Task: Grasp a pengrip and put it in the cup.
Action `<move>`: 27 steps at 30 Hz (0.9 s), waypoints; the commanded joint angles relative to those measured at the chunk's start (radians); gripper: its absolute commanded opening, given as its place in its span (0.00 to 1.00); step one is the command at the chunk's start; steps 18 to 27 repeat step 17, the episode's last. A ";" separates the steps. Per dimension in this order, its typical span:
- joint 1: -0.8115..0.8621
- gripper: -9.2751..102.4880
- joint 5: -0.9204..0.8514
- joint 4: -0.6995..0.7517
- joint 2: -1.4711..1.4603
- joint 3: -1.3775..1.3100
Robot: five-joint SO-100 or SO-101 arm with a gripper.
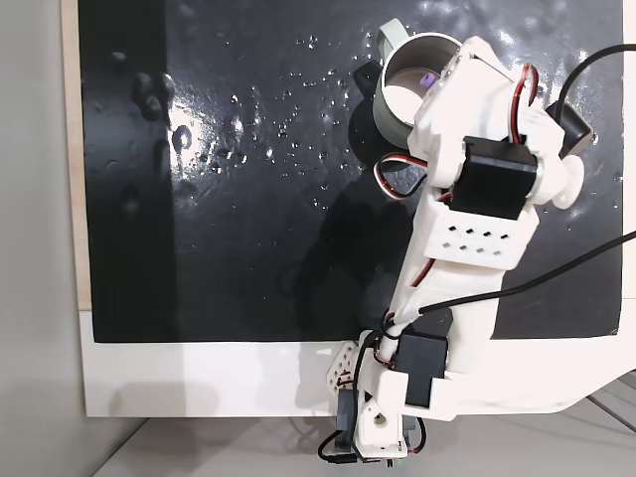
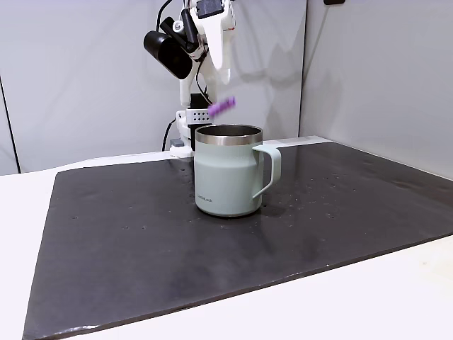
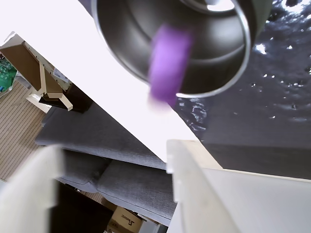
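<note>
Small purple pengrip (image 2: 221, 107) in the air, just above the rim of the cup (image 2: 226, 180), touching nothing, tilted with one end higher. Seen blurred in the wrist view (image 3: 167, 63), in front of the cup's mouth (image 3: 146, 34), apart from the white gripper (image 3: 114, 160). Gripper fingers (image 3: 182, 165) spread wide, holding nothing, with the pengrip well past the tips, between them and the cup.

From the side fixed view: whole cup on show, upright, loop handle (image 2: 272, 170) to the right, arm (image 2: 209, 35) high behind the cup. From the top-down fixed view: a purple bit (image 1: 429, 78) inside the cup's round mouth (image 1: 402, 94), arm covering part of the rim.

Cup pale grey-green outside, shiny steel inside, round. Pengrip a short soft-looking tube. Under the cup, a flat dark mat (image 2: 141, 234), glossy with light spots, on a white table (image 2: 354, 304).
</note>
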 commanded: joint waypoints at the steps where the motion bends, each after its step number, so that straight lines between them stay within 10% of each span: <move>1: 0.012 0.39 0.000 0.011 0.018 -0.038; 27: 0.017 0.37 -0.015 0.017 0.034 -0.032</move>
